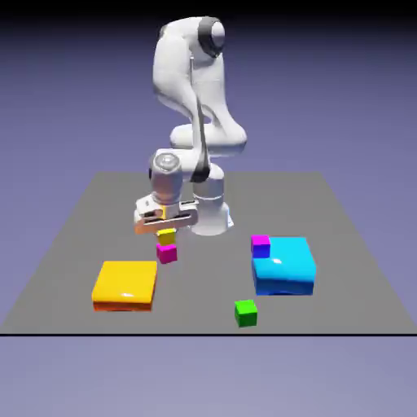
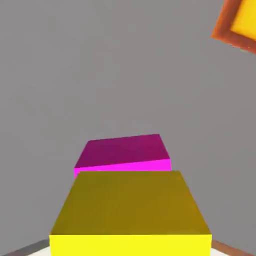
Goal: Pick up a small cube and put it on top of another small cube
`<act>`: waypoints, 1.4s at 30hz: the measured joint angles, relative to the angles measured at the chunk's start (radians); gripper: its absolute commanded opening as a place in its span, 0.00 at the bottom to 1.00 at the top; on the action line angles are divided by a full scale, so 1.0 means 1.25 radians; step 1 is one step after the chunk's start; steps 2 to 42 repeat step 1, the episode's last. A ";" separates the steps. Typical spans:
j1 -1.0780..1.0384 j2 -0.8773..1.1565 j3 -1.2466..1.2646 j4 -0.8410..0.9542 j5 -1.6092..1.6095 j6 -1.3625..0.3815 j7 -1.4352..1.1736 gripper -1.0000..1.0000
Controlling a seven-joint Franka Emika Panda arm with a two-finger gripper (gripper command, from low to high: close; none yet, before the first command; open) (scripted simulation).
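The tool [image 1: 166, 226] grips the yellow cube [image 1: 166, 236] by two opposite side faces, just above the magenta cube [image 1: 167, 253] at the tabletop's [image 1: 342, 244] 9 o'clock side. It looks light, rigid and smooth-sided, so flat faces suit best.

No text, label, brand, number or sign can be read in either view — every surface that shows is plain, flat colour.
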 measured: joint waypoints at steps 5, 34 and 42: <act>0.000 0.000 0.000 0.000 0.000 0.000 0.000 1.00; 0.000 0.000 0.000 0.000 0.000 0.000 0.000 1.00; 0.000 0.000 0.000 0.000 0.000 0.000 0.000 1.00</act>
